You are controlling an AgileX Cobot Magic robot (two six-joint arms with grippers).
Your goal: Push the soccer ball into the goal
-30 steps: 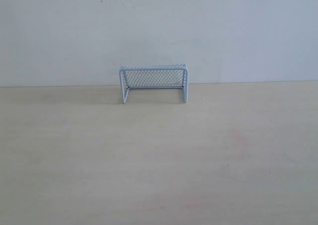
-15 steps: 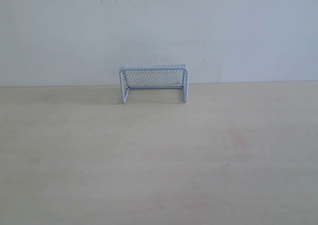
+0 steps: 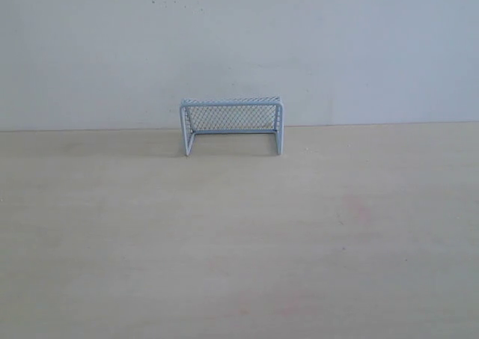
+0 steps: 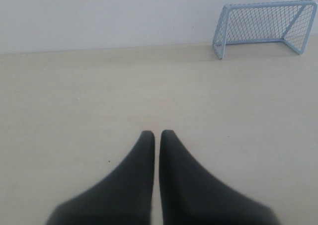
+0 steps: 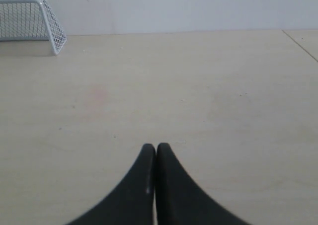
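The goal (image 3: 231, 124), a pale blue-white tube frame with pale mesh, stands at the back of the wooden table against the wall. It also shows far off in the left wrist view, goal (image 4: 263, 26), and in the right wrist view, goal (image 5: 31, 21). The soccer ball is out of view in every frame. My left gripper (image 4: 157, 133) is shut with nothing between its black fingers, well above bare table. My right gripper (image 5: 155, 146) is shut too, empty, also far from the goal. Neither gripper shows in the exterior view.
A pale wooden table (image 3: 239, 234) fills the lower half, bounded at the back by a white wall (image 3: 239, 47). A faint pink stain (image 3: 358, 208) marks the wood. A seam or table edge (image 5: 300, 45) runs at one side in the right wrist view.
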